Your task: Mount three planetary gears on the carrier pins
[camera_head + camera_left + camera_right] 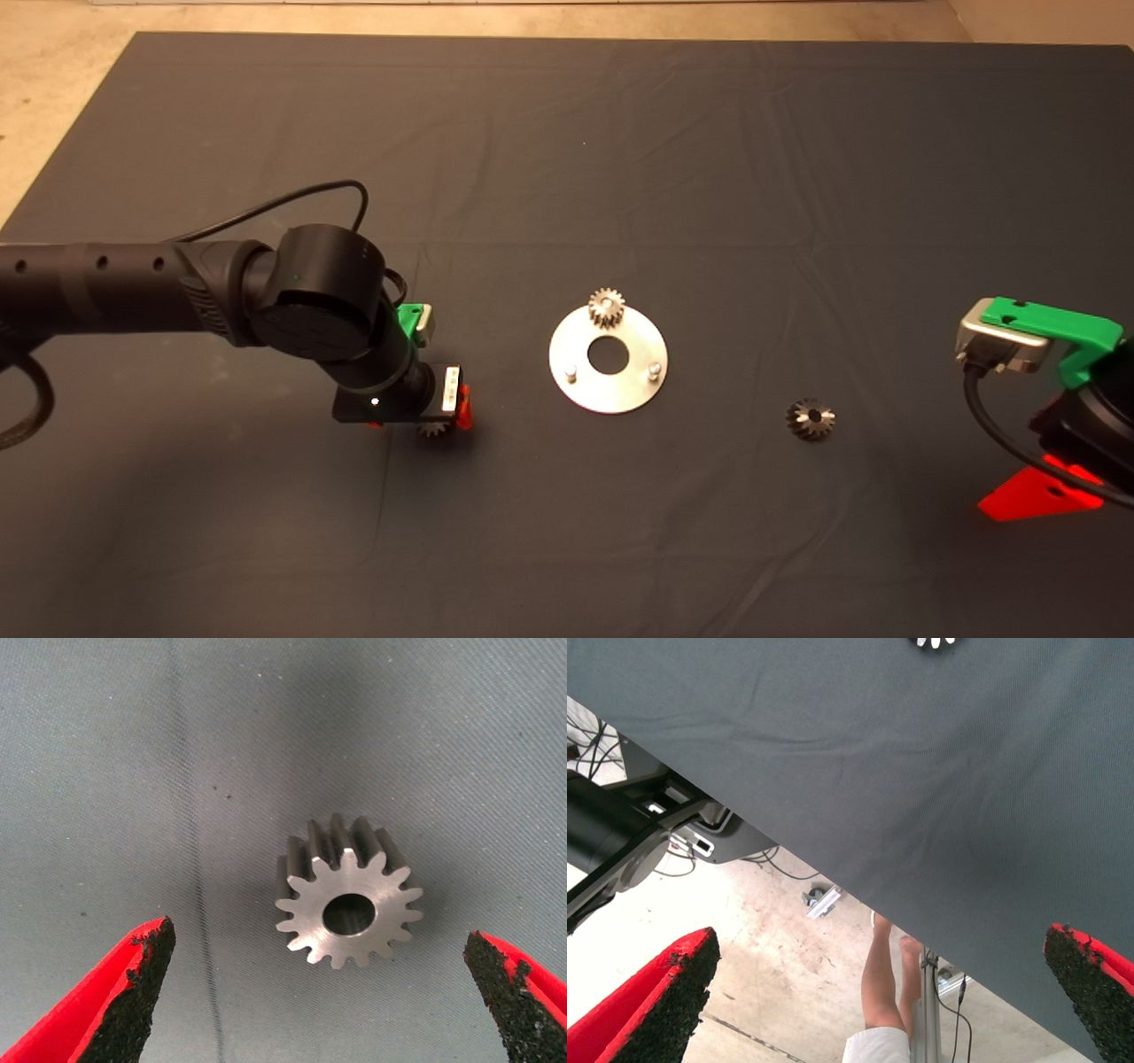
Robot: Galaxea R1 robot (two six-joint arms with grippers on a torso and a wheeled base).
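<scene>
One small silver-grey toothed metal gear [607,307] was already seated on the far pin of the flat round shiny metal disc [608,392], whose two near silver studs [572,374] were left bare. The left gripper [319,979] was held open above a second gear [348,906] lying on the dark mat [620,133] left of the disc. A third, darker gear [810,419] lay to the right, and the right gripper [881,992] was parked open at the right edge.
</scene>
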